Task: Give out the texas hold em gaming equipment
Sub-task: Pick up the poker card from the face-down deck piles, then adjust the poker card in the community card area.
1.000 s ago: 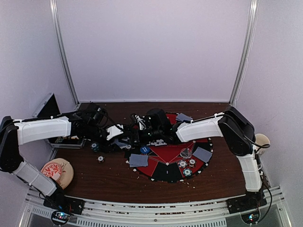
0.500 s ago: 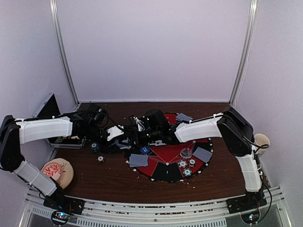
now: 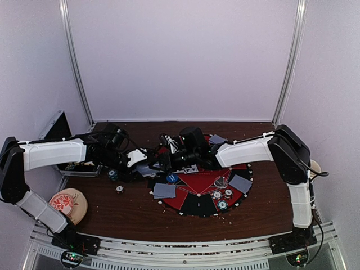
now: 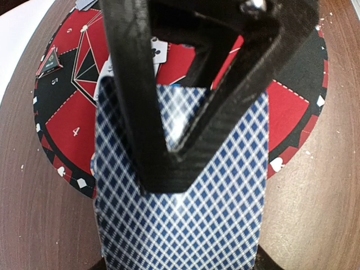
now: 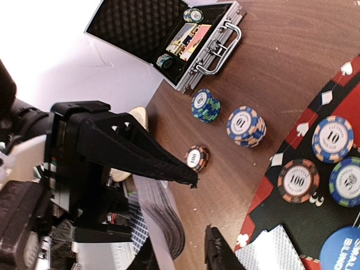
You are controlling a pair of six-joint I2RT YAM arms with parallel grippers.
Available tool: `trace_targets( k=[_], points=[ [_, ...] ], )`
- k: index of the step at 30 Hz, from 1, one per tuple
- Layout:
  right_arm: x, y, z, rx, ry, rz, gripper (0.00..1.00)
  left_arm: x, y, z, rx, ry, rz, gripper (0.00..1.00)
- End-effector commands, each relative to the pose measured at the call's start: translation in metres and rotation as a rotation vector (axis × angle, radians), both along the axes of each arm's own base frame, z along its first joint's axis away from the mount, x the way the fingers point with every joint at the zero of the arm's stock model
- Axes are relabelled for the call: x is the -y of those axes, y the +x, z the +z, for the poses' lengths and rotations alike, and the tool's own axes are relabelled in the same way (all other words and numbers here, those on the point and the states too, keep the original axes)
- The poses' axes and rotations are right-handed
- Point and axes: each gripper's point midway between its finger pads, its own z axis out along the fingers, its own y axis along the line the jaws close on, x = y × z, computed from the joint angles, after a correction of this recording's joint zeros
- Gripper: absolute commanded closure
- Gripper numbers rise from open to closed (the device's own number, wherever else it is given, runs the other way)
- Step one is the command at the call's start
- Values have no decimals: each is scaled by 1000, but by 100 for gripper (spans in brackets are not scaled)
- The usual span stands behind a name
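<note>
Bottom centre, right wrist view: deck edge sits between jaws of right end effector; clamped or not, cannot tell. Left end effector grips the deck.

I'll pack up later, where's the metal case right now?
In the top view, the open metal case sits far left on the table, partly hidden by the left arm.

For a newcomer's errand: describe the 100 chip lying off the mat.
Find the open metal case. On the bare wood before its handle stand two tall piles of chips, a blue-green stack and a blue-and-peach stack. Just beside them, toward the table's front edge, lies the 100 chip: orange and black, low, alone.
</note>
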Motion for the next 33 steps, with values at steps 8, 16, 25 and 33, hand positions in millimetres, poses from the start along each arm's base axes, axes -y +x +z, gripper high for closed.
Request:
trace_targets(
  k=[8, 16, 25, 33],
  points=[
    [20, 0, 33, -6, 77, -12, 97, 12, 4, 15, 23, -59, -27, 46],
    [33, 3, 48, 31, 72, -30, 100, 11, 3, 16, 25, -60, -27, 46],
    [83, 28, 56, 209, -120, -150, 100, 11, 2, 17, 26, -65, -27, 46],
    [154, 67, 30, 532, -610, -320, 100, 12, 1, 19, 23, -74, -28, 46]
  ],
)
